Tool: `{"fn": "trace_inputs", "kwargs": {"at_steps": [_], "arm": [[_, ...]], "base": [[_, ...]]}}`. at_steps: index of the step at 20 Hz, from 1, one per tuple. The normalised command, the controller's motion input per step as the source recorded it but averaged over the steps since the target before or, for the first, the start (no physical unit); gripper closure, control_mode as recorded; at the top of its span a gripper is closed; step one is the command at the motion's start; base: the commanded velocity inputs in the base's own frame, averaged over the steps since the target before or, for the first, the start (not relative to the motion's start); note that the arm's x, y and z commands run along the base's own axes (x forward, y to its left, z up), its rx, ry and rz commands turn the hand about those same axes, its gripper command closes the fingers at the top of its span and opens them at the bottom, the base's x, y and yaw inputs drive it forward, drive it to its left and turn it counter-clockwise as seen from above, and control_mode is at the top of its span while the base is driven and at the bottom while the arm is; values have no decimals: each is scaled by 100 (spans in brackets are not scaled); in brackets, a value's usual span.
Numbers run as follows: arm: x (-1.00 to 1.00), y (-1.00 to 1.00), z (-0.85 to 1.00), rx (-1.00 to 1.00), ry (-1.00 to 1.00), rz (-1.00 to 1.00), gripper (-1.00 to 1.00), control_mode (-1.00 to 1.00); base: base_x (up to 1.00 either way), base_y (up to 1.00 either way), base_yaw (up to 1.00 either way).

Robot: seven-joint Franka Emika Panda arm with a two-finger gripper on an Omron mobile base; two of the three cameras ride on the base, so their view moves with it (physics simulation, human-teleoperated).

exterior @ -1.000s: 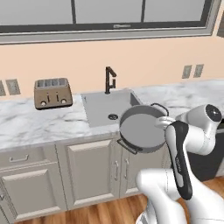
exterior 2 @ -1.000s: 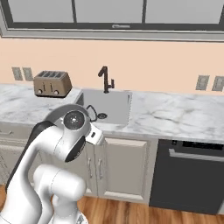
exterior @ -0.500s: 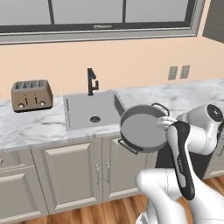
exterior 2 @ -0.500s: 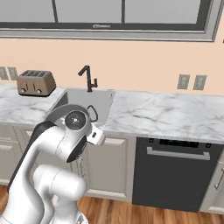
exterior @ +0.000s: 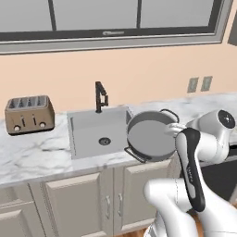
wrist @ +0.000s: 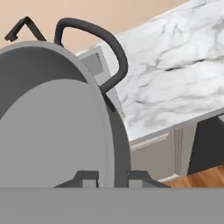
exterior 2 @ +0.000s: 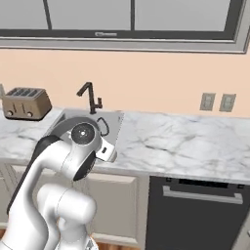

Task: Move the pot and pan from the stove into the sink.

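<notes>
Hand view puts the pincer clamped on the rim of the pot, one fingertip inside the wall, the other outside. Left base view has the pot roughly level, held up off the table over its front edge, just right of the sink.
</notes>
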Motion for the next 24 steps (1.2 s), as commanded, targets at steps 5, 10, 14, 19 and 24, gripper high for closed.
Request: {"fn": "trace_inputs", "kwargs": {"at_steps": [5, 10, 14, 19, 24], "arm": [[0, 0, 0, 0, 0, 0, 100, 100], [0, 0, 0, 0, 0, 0, 100, 100], [5, 0, 0, 0, 1, 0, 100, -100], [23, 20, -7, -1, 2, -4, 100, -100], [27, 24, -29, -3, 10, -1, 100, -100]], "base": [[81, 23, -5], [53, 18, -3], [0, 0, 0], [0, 0, 0], [0, 0, 0]]}}
